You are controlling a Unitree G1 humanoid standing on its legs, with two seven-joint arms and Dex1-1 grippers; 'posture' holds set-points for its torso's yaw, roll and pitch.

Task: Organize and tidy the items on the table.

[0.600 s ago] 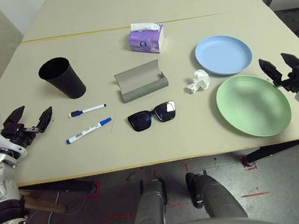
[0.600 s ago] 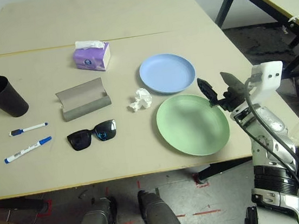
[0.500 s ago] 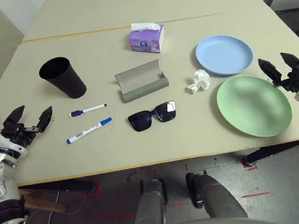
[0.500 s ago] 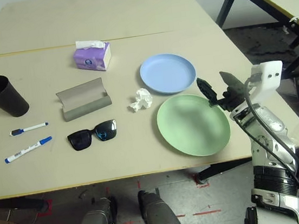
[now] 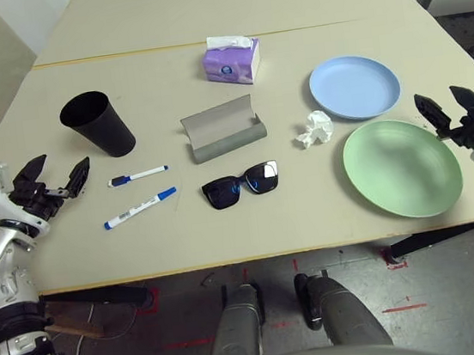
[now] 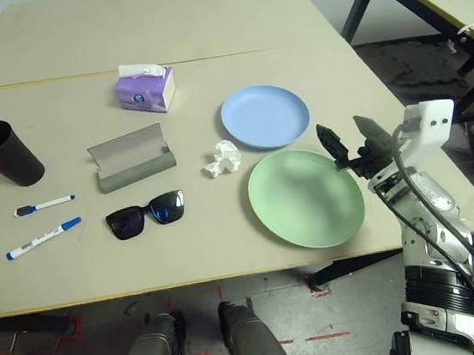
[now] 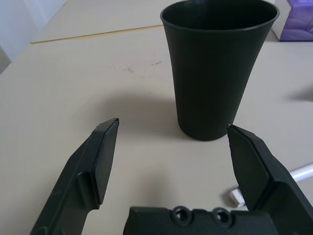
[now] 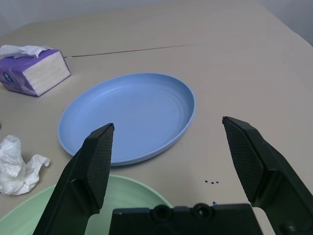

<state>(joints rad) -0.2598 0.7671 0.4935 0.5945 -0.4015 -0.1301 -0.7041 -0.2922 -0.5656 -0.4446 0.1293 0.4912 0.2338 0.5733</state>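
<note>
Silver-white jointed arms, black cable, black two-fingered left tool [image 5: 52, 180] and right tool [image 6: 350, 141].

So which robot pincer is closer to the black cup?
Left. The left pincer sits open just in front of the black cup; the right pincer hangs far across, beside the green plate.

left claw [image 5: 54, 178] nearer black cup [image 5: 97, 124]

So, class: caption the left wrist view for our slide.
Open left gripper faces an upright black tapered cup on the beige table.
</note>
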